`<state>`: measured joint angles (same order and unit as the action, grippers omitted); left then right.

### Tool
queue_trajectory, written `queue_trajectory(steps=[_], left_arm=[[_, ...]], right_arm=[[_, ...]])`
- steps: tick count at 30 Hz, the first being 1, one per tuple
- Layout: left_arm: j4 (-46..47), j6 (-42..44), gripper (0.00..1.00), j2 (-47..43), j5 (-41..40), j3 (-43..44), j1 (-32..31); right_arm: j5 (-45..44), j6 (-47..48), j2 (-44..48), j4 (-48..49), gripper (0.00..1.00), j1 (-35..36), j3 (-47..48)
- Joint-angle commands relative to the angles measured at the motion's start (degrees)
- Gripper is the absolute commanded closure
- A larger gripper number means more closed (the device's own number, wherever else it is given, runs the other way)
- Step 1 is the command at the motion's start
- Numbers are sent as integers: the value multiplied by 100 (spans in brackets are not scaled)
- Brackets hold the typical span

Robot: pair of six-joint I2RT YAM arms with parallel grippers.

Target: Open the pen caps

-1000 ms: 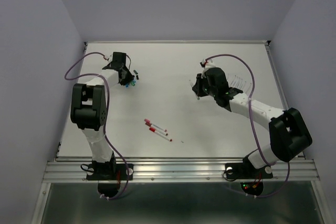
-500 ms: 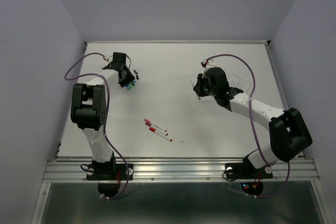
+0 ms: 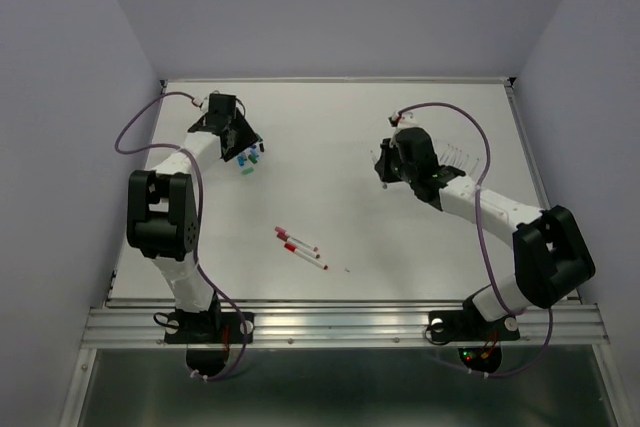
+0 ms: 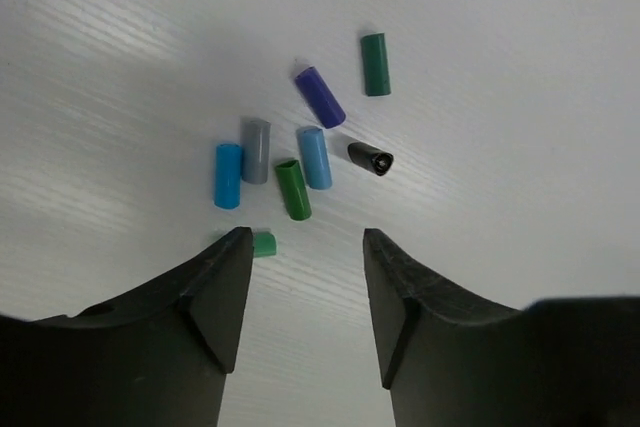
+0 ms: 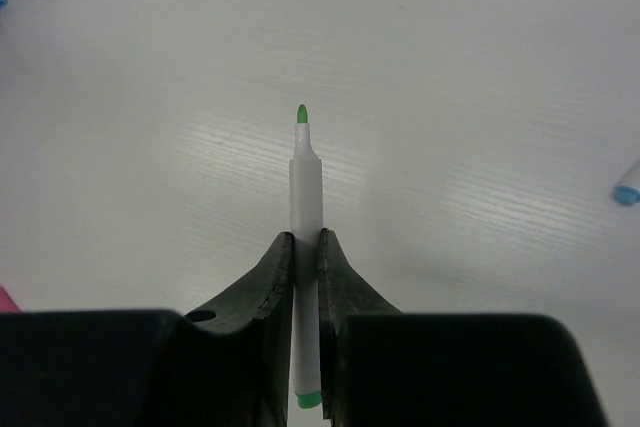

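Loose caps [image 4: 314, 157]; right fingers [image 5: 262, 292] pinch pen [image 5: 306, 187]

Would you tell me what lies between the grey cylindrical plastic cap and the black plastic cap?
A pale blue cylindrical plastic cap, shown in the left wrist view.

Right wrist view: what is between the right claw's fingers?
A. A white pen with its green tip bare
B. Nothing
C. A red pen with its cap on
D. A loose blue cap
A: the right claw is shut on a white pen, and the pen's uncovered green tip sticks out past the fingers over the table.
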<state>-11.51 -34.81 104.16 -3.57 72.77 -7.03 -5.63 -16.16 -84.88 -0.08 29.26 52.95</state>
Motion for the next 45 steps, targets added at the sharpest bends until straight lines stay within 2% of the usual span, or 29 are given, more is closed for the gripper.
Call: queue_trajectory(steps=[1,3,5,13,19,28,45], left_arm=[[17,158,24,-844,137,0,-79],[43,167,15,-1064,208,-9,-106],[113,176,9,-1283,261,-70,-158],[210,246,9,-1618,252,-193,-229],[219,281,9,-1644,261,-211,-229],[263,299,9,-1662,278,-237,-238],[245,299,8,-1600,296,-237,-238]], right_arm=[[-954,-229,104,-281,99,-262,365],[-1421,-430,-62,-405,99,-367,461],[-2017,-519,-247,-484,99,-525,655],[-2978,-765,-1678,-643,99,-948,1709],[-3470,-801,-2383,-695,99,-1053,2386],[-3498,-774,-3104,-783,99,-1220,2747],[-3278,-765,-3289,-827,94,-1387,2545]])
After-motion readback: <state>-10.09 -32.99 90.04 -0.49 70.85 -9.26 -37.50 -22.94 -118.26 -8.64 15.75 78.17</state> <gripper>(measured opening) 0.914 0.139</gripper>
